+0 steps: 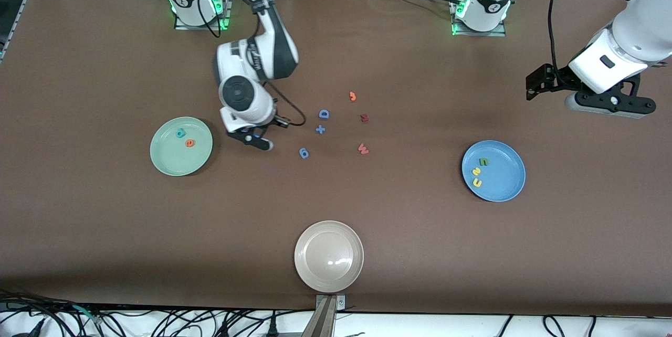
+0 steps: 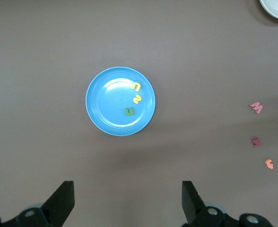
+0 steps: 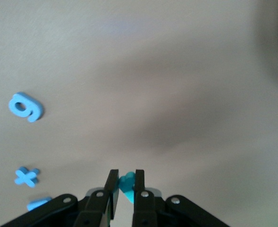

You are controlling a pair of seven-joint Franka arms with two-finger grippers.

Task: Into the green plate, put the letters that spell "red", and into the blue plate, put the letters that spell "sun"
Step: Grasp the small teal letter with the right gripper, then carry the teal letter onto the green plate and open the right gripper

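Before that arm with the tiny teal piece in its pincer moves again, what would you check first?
1. Right pincer shut on the teal letter: ok.
2. Which letter it is: cannot tell, mostly hidden between the fingers.
3. Green plate has room: ok, only a teal letter and the orange e lie in it.
4. Path to the green plate: ok, the plate lies right beside the right pincer.
5. Blue plate holds its three letters: ok.
6. Left pincer out of the way: ok, open, waiting high up behind the blue plate.
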